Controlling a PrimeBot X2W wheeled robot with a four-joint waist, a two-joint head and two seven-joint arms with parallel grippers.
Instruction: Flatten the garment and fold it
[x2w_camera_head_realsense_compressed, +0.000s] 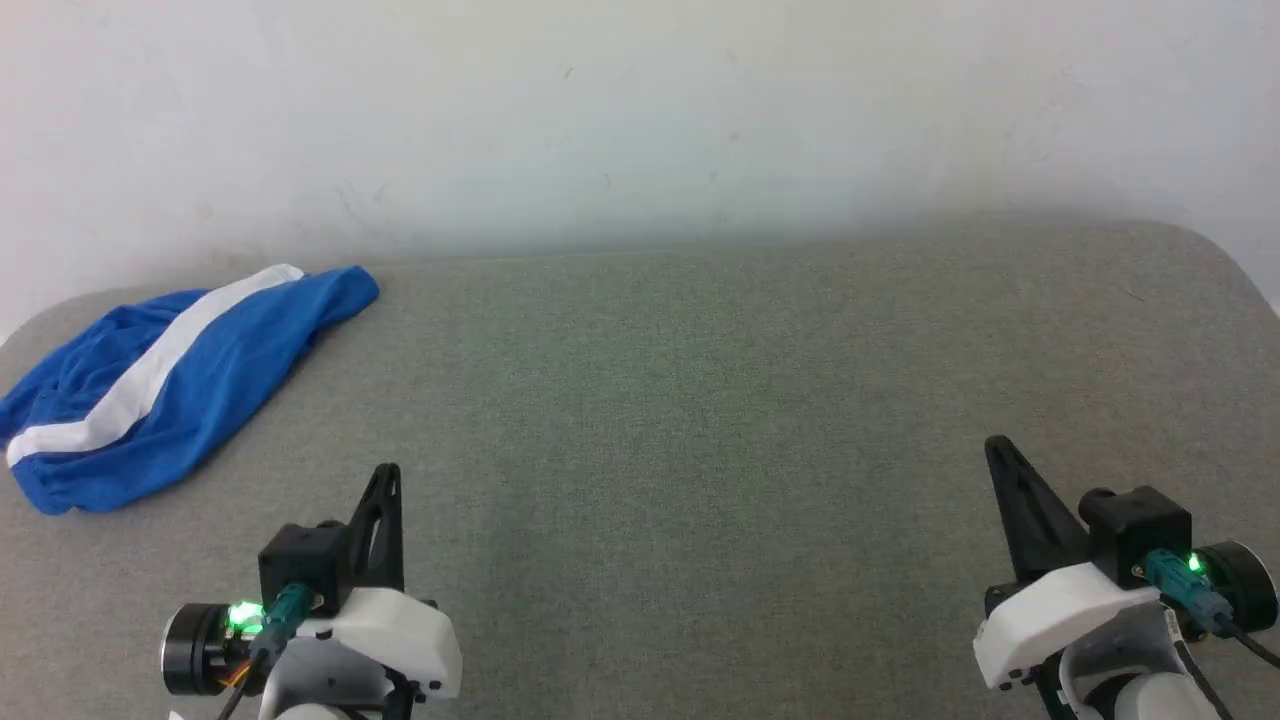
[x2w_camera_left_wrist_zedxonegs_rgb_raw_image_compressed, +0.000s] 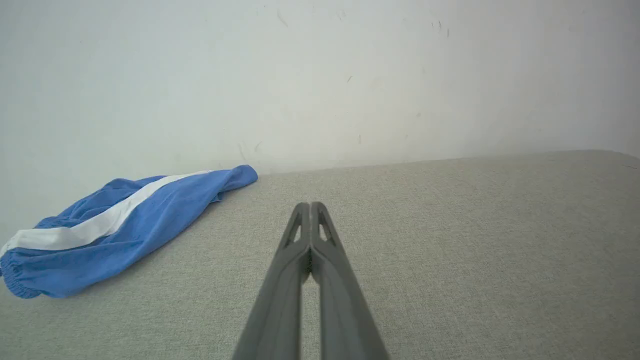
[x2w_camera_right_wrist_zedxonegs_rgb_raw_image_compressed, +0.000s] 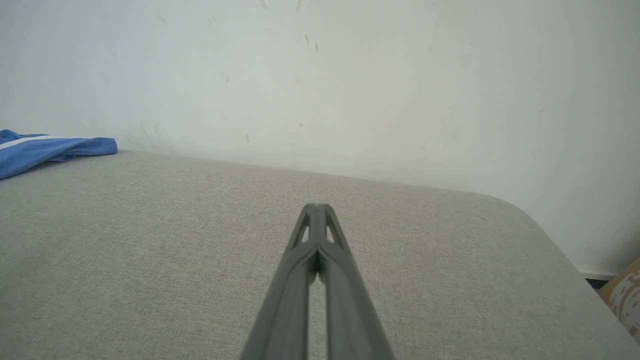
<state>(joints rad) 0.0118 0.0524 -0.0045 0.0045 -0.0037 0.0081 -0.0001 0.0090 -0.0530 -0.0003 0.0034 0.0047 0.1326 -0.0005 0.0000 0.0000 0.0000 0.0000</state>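
The garment (x2w_camera_head_realsense_compressed: 190, 385) is a crumpled heap of bright blue cloth with a white stripe, lying at the far left of the grey padded table (x2w_camera_head_realsense_compressed: 700, 400) near the wall. It also appears at the left in the left wrist view as the garment (x2w_camera_left_wrist_zedxonegs_rgb_raw_image_compressed: 130, 225), and at the far left edge in the right wrist view as the garment (x2w_camera_right_wrist_zedxonegs_rgb_raw_image_compressed: 45, 150). My left gripper (x2w_camera_head_realsense_compressed: 388, 470) hovers at the lower left, shut and empty, well to the right of the cloth. My right gripper (x2w_camera_head_realsense_compressed: 995, 442) sits at the lower right, shut and empty. Both sets of fingertips press together: left (x2w_camera_left_wrist_zedxonegs_rgb_raw_image_compressed: 310, 205), right (x2w_camera_right_wrist_zedxonegs_rgb_raw_image_compressed: 316, 206).
A pale wall (x2w_camera_head_realsense_compressed: 640, 110) rises right behind the table's back edge. The table's corners are rounded at the far left and far right. A patterned brown object (x2w_camera_right_wrist_zedxonegs_rgb_raw_image_compressed: 625, 297) stands on the floor beyond the right edge.
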